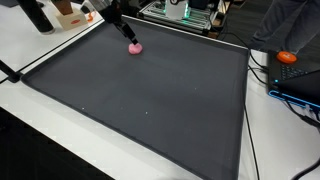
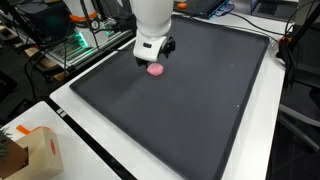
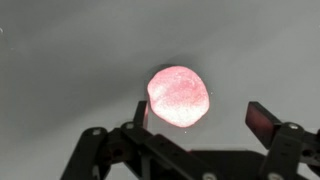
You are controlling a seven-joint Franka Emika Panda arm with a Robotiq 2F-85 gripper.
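Note:
A small round pink ball (image 1: 135, 46) lies on the dark grey mat (image 1: 140, 95) near its far edge; the same pink ball (image 2: 155, 69) shows in both exterior views. My gripper (image 2: 153, 57) hangs just above it, jaws spread wide. In the wrist view the pink ball (image 3: 179, 96) glows bright, lying between and slightly beyond the fingers (image 3: 264, 120), closer to the one on the left of the picture. My gripper (image 3: 202, 115) is open with nothing held; I see no contact with the ball.
The mat covers most of a white table (image 1: 45, 50). An orange object (image 1: 287, 57) and cables lie past one mat edge. A cardboard box (image 2: 35, 152) sits on a table corner. Equipment racks (image 2: 85, 45) stand behind the arm.

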